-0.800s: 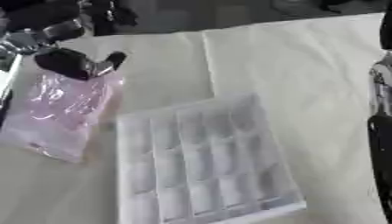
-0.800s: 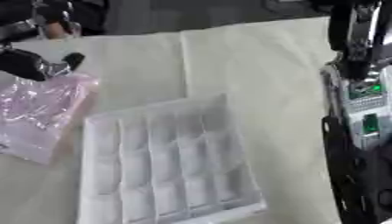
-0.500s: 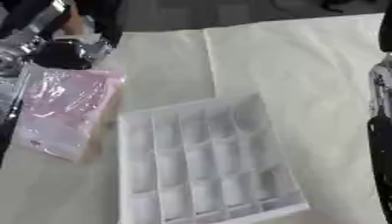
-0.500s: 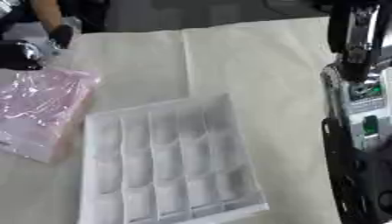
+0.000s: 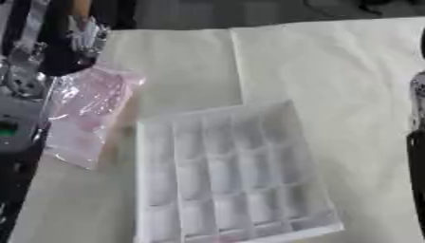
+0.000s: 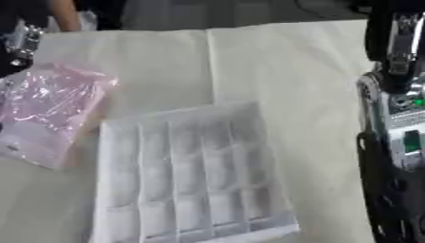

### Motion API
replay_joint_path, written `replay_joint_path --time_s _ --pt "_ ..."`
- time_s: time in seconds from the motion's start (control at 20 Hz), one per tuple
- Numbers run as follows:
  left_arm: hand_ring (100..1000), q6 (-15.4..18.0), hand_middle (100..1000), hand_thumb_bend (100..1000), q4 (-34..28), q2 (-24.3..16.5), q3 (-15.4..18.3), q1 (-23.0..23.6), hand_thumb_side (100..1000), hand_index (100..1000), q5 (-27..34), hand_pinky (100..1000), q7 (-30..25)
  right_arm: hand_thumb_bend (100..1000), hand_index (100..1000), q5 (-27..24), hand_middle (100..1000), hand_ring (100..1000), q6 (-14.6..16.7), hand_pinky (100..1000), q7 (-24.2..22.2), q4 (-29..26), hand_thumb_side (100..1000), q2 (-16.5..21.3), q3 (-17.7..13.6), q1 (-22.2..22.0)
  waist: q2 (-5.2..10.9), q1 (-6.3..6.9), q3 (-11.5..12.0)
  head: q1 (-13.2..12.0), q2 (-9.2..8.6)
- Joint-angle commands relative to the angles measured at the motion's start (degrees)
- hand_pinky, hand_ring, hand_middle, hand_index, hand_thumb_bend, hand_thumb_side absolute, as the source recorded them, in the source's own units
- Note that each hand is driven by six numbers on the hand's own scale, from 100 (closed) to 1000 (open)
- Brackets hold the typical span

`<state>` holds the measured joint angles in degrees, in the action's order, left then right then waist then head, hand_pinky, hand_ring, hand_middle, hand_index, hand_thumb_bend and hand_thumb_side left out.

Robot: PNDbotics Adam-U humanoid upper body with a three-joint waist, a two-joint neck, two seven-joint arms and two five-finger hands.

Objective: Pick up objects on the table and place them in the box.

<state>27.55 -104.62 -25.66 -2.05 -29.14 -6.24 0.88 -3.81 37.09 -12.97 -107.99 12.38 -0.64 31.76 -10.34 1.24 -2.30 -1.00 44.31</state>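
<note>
So far the box point(image 5: 232, 175) looks empty; the pink bag point(image 5: 83, 114) lies just below the left hand point(image 5: 62, 52), whose grip I cannot tell.

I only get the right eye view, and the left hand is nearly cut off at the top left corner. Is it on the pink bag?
Observer: In the left eye view the left hand is at the top end of the pink bag, overlapping it. I cannot tell whether it holds it.
Operator: Is anything left of the bag?
Observer: Yes, the left arm, grey with a small green light, runs down the view's left edge right beside the bag.
</note>
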Motion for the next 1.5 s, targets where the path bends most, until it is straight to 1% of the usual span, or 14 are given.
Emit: replay_joint_path --time_s 0.05,0.2,0.4,1.35,1.45,1.5 --pt "909 0.01 982 100 -2.29 0.81 0.89 -0.62 769 973 4.06 755 0.74 100 713 -0.22 799 632 0.08 387 -0.2 -0.43 651 0.55 -0.54 0.62 0.58 -0.13 0.17 -1.6 -0.19" --pt "910 -0.23 982 100 -3.36 2.33 0.66 -1.24 773 973 7.29 758 1.02 100 713 -0.16 799 632 0.11 387 -0.3 -0.36 651 0.43 -0.62 0.62 0.46 -0.27 0.08 -2.78 -0.19" --pt "906 -0.54 980 100 -4.0 3.0 0.7 -1.44 782 971 8.6 753 0.6 100 712 -0.17 799 632 0.22 385 -0.25 -0.29 650 0.55 -0.8 0.78 0.17 -0.4 -0.27 -2.82 -0.19" --pt "899 -0.78 975 100 -4.17 3.12 0.93 -0.98 782 965 7.96 742 0.63 100 712 -0.46 800 632 0.12 384 -0.73 -0.36 648 0.58 -0.98 0.62 -0.13 -0.23 -0.25 -2.23 -0.19" --pt "898 -0.78 974 100 -4.2 3.17 0.94 -0.94 783 965 7.99 740 0.7 100 711 -0.52 801 632 0.05 383 -0.81 -0.4 648 0.55 -1.0 0.52 -0.14 -0.19 -0.25 -1.87 -0.19" --pt "897 -0.78 974 100 -4.21 3.15 0.93 -0.92 783 964 8.0 739 0.7 100 711 -0.55 801 631 0.02 382 -0.88 -0.4 648 0.55 -0.98 0.48 -0.16 -0.17 -0.28 -1.07 -0.19"
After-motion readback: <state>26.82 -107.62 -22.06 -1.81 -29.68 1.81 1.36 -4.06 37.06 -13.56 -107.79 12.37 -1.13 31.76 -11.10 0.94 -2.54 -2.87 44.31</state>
